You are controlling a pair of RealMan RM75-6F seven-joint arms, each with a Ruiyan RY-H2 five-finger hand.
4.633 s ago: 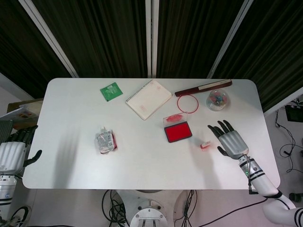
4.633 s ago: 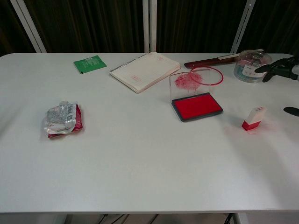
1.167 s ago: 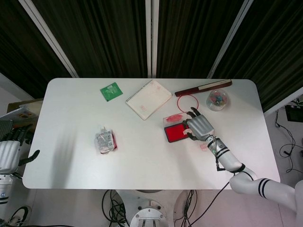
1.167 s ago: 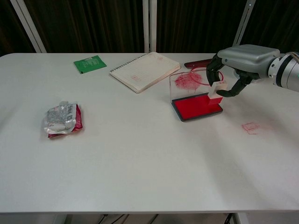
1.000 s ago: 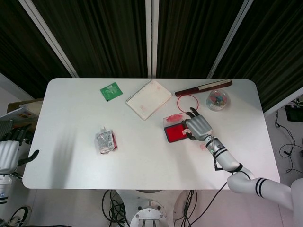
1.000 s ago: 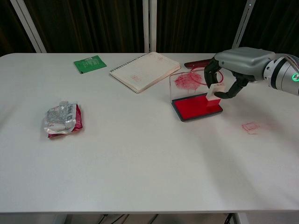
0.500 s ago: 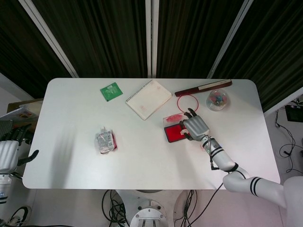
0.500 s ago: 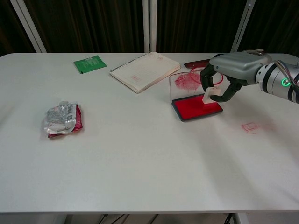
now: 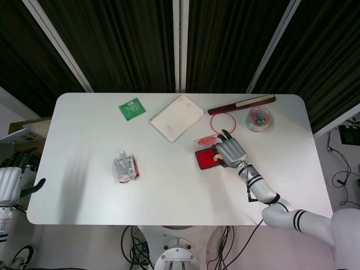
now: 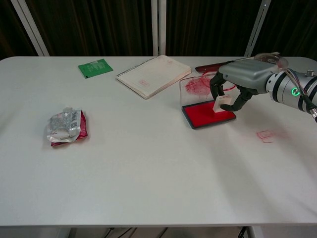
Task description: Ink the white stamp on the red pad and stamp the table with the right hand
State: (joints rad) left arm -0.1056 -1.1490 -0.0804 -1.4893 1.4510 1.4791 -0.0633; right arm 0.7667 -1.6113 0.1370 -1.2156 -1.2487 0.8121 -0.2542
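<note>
My right hand point(image 10: 237, 79) point(image 9: 229, 151) grips the white stamp point(image 10: 220, 103), tilted, with its lower end down on the red ink pad point(image 10: 205, 115) point(image 9: 206, 160). The pad's clear lid point(image 10: 196, 87), smeared with red ink, stands open behind it. A faint red stamp mark point(image 10: 266, 135) shows on the table point(image 10: 148, 163) to the right of the pad. In the head view the stamp shows at the fingertips. My left hand point(image 9: 12, 180) hangs off the table's left edge with nothing in it, its fingers apart.
A spiral notebook point(image 10: 153, 75), a green card point(image 10: 95, 68) and a crumpled snack packet point(image 10: 64, 127) lie to the left. Behind the pad lie a red ring point(image 9: 223, 122), a dark red flat case point(image 9: 241, 104) and a clear round box point(image 9: 259, 118).
My right hand has picked the stamp up from the table to the right of the pad and carried it left onto the red surface. The left hand has not moved.
</note>
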